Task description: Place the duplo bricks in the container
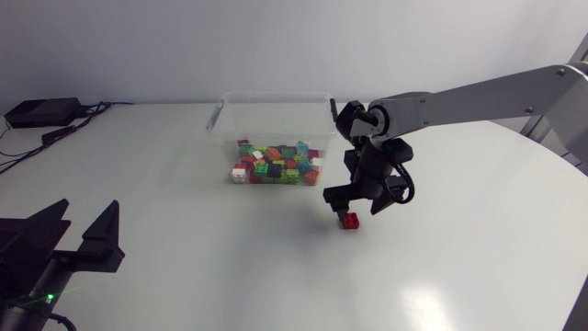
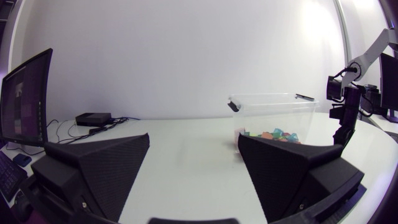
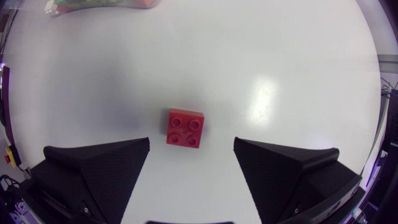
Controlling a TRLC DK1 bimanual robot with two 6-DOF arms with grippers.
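I'm hovering my right gripper [image 1: 344, 204] over a red brick [image 3: 185, 127], jaws spread wide, probably not touching it. The brick is sitting on the table [image 1: 184, 230] at 5 o'clock from the container [image 1: 223, 112]. My left gripper [image 1: 89, 210] is idling wide open at 8 o'clock.

**One brick lies outside the container**

A container [image 1: 272, 118] stands toward the far edge of the table [image 1: 478, 248], about midway along it, with a heap of bricks [image 1: 276, 167] inside. A lone brick [image 1: 350, 221] lies on the table in front of the container's right corner, apart from it. The right gripper [image 1: 348, 206] hangs directly over this brick, fingers spread to either side, touching nothing. The left gripper [image 1: 88, 219], fingers apart, sits near the front left corner. A small box [image 1: 41, 112] lies at the far left corner.
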